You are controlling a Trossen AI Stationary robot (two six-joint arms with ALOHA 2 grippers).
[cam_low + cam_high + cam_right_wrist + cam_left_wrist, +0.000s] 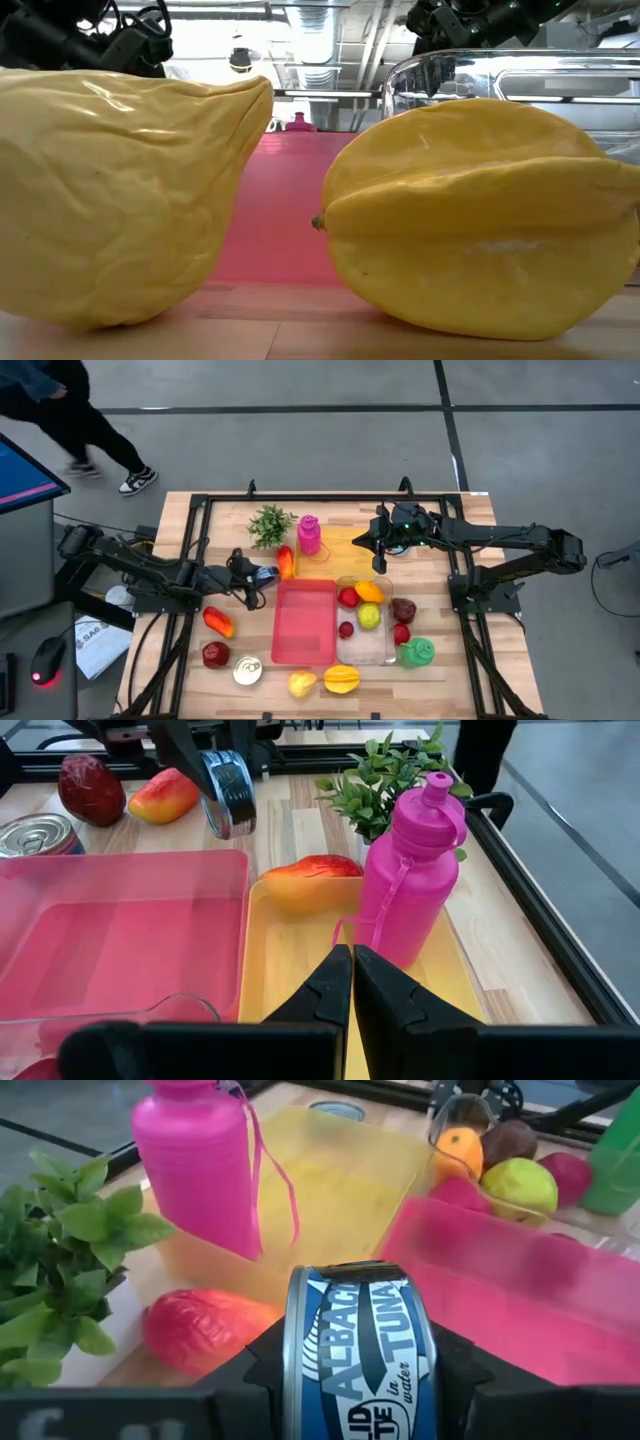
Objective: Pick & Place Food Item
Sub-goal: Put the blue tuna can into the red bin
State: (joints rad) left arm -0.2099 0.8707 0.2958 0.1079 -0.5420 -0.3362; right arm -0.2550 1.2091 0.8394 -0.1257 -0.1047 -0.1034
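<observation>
A blue-labelled tuna can (358, 1350) is between the fingers of my left gripper (262, 573), which is shut on it just left of the pink tray (305, 620). The right wrist view shows the same can (228, 792) hanging above the wood. A red-orange mango (286, 562) lies beside it, next to a pink bottle (309, 535) that stands in the yellow tray (350, 543). My right gripper (352, 955) hovers shut over the yellow tray, holding nothing. My left gripper pinches the tuna can between its two fingers, one finger (262, 1372) on each flat end, so the curved label side (360, 1330) faces the wrist camera. The fingers come slanting down from the table's left side. The can is on edge, lifted clear of the table.
A clear container (365, 650) right of the pink tray holds several fruits. A green plant (270, 523) stands at the far side. An orange-red fruit (218, 622), a dark red fruit (215, 655), a second can (247, 670), a lemon (302, 683), a star fruit (341, 678) and a green bottle (417, 652) lie nearer. A person (60, 410) walks beyond the table.
</observation>
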